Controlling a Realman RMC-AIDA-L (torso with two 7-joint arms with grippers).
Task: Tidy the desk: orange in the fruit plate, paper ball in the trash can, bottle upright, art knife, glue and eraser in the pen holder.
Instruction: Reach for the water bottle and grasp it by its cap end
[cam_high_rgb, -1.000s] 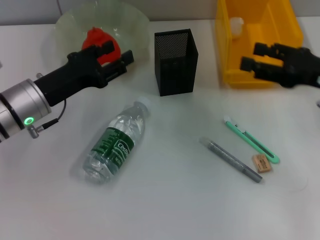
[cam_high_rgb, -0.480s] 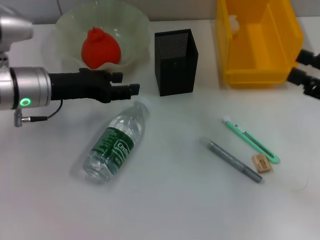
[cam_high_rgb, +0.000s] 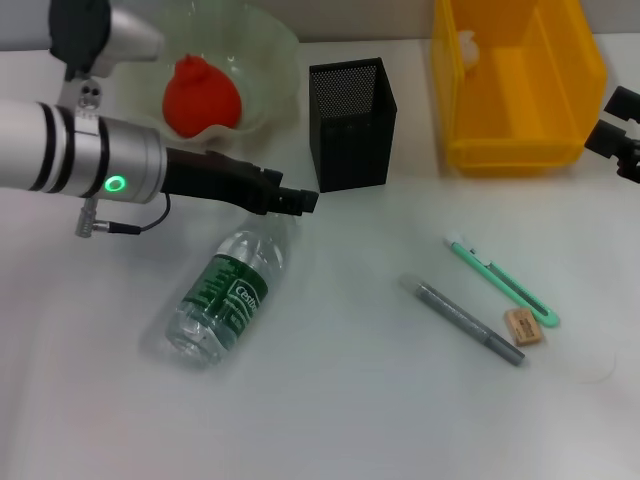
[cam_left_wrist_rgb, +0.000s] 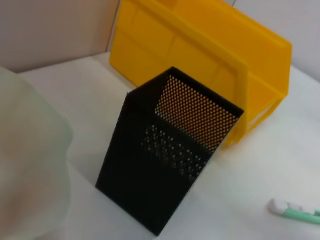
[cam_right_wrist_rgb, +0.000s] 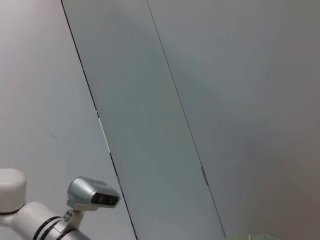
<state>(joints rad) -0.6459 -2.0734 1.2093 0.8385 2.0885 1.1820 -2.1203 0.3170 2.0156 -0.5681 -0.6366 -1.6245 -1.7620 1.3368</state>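
A clear water bottle (cam_high_rgb: 230, 290) with a green label lies on its side on the white desk. My left gripper (cam_high_rgb: 298, 198) is open and empty, just above the bottle's cap. The orange (cam_high_rgb: 203, 93) sits in the glass fruit plate (cam_high_rgb: 270, 60). The white paper ball (cam_high_rgb: 467, 45) lies in the yellow trash bin (cam_high_rgb: 520, 140). The black mesh pen holder (cam_high_rgb: 350, 125) stands between them and also shows in the left wrist view (cam_left_wrist_rgb: 165, 160). The green art knife (cam_high_rgb: 505, 282), grey glue pen (cam_high_rgb: 468, 322) and eraser (cam_high_rgb: 522, 327) lie at the right front. My right gripper (cam_high_rgb: 618, 125) is open at the right edge.
The left wrist view shows the yellow bin (cam_left_wrist_rgb: 210, 55) behind the pen holder and the knife's tip (cam_left_wrist_rgb: 295, 210). The right wrist view shows only a wall and part of the left arm (cam_right_wrist_rgb: 92, 195).
My left gripper has moved away from the orange in the plate and swung right and forward to the bottle's cap. My right gripper has pulled back from the yellow bin to the right edge.
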